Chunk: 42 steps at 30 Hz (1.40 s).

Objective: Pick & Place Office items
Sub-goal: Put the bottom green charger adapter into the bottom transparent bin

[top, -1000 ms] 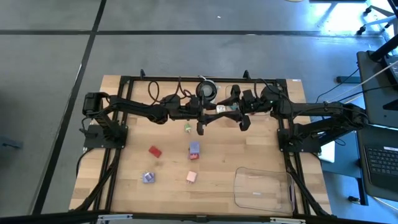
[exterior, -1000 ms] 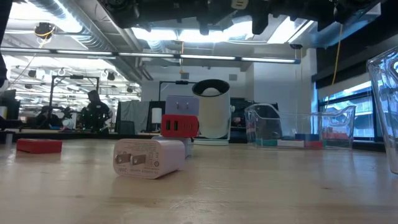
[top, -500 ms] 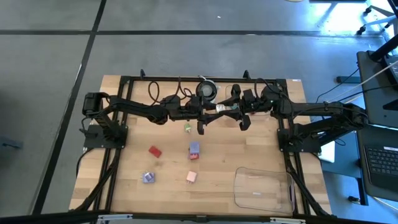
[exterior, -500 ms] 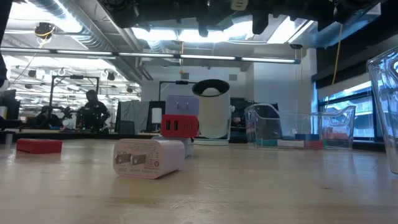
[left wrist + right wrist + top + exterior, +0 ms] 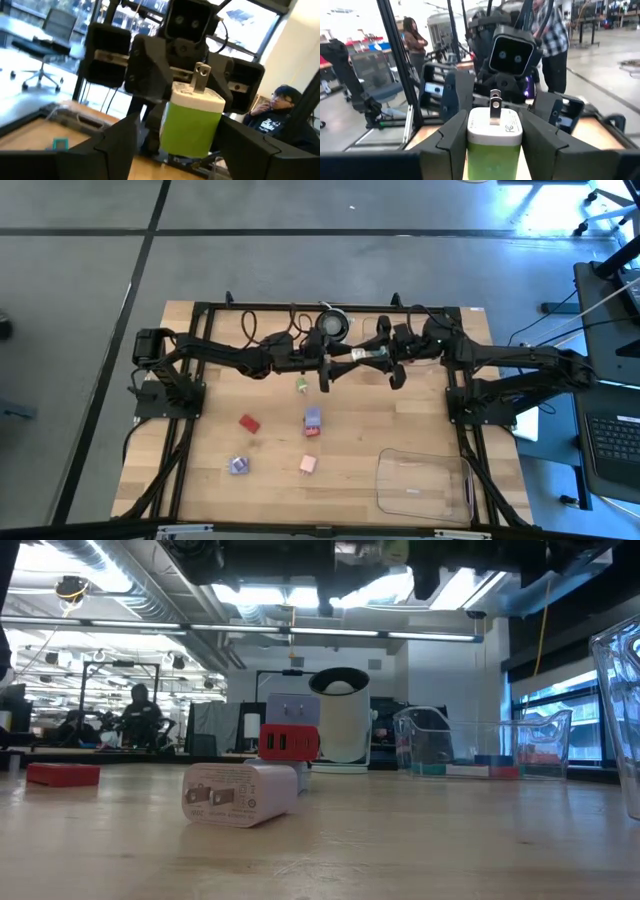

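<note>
Since a second ago your left gripper (image 5: 172, 145) has let go: its fingers now stand apart on either side of the green-and-white charger (image 5: 494, 145), clear of it, while your right gripper (image 5: 492, 137) has it clamped between both fingers. You are mid-handover, above the back middle of the table (image 5: 215, 435). The other office items lie below on the wood, well left of the clear tray (image 5: 425, 480). Next, judge that the grip is firm, back your left arm away, then carry the charger toward the tray.
</note>
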Available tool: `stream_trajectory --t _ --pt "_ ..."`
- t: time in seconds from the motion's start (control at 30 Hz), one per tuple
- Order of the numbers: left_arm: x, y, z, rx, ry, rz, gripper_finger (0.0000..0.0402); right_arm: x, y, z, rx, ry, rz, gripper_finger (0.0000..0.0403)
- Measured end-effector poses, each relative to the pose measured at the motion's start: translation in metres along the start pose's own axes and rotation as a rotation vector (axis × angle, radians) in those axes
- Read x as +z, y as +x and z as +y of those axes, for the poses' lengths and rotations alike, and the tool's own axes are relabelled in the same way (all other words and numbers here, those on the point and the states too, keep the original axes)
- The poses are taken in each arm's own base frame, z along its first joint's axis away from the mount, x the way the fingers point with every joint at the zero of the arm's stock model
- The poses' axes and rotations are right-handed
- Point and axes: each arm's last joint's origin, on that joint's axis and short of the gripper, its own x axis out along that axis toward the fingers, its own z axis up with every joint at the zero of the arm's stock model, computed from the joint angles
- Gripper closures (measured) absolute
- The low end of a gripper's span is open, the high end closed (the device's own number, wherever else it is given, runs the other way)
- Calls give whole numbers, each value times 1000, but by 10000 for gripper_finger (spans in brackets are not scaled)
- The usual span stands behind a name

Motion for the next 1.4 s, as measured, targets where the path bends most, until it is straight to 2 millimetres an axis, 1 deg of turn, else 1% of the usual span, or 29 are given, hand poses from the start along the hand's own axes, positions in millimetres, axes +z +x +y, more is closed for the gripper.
stream_trajectory --t 0.13,0.27,0.37,0.47,0.6,0.67,0.83,1.03,1.1,1.27,1.4 --pt "-6 0 4 31 -39 62 130 1 -13 2 -22 10 65 253" --pt "-11 -1 6 51 -58 121 126 1 -30 6 -47 51 134 253" --pt "-17 -2 8 75 -59 183 127 1 -42 12 -53 165 182 253" --pt "-24 -4 12 108 -61 258 129 -3 -53 19 -10 334 264 253" --pt "-35 -8 17 162 -53 378 129 -14 -64 30 36 553 421 253" --pt "-40 -11 20 189 -32 448 129 -21 -68 38 49 634 513 251" --pt "-53 -21 28 261 -15 617 129 -36 -75 64 99 752 735 250" --pt "-64 -32 33 329 -19 775 129 -44 -77 98 206 860 924 251" --pt "-67 -36 35 344 -6 822 129 -48 -77 109 212 868 984 250" --pt "-74 -46 37 367 63 951 129 -64 -74 134 165 853 1137 250" --pt "-77 -53 40 366 185 1035 129 -81 -70 154 133 832 1269 249"
